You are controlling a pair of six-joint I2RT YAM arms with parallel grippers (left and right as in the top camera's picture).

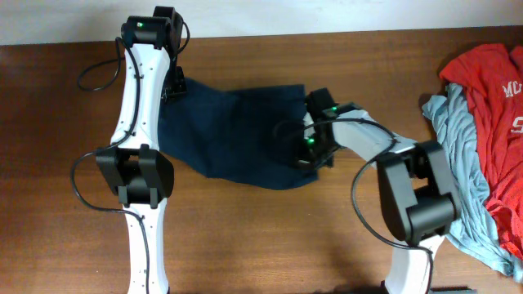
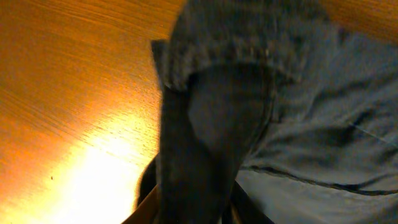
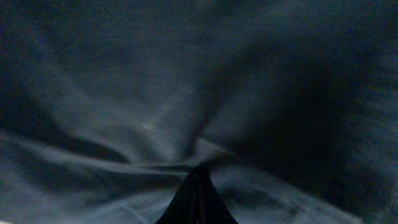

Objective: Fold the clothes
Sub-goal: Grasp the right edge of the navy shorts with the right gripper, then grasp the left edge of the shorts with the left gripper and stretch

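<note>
The navy garment (image 1: 237, 131) lies mid tabletop (image 1: 270, 237) between the arms; the right arm (image 1: 372, 139) has its jaws pinched together on a pucker of it; cloth drapes over the left arm (image 1: 139, 106) jaws, apart or together I cannot tell; a red tee (image 1: 490, 98) and grey-blue garment (image 1: 458, 155) lie heaped far right.

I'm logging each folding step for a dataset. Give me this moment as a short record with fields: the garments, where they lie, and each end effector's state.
garment in work: navy garment, spread mid-table, creased
right end effector: shut, pinching the navy garment near its right edge
left end effector: at the garment's upper left corner, cloth draped over it; open or shut unclear
other clothes: red tee lying over grey-blue garment, heaped at the right edge
table: brown wood
</note>
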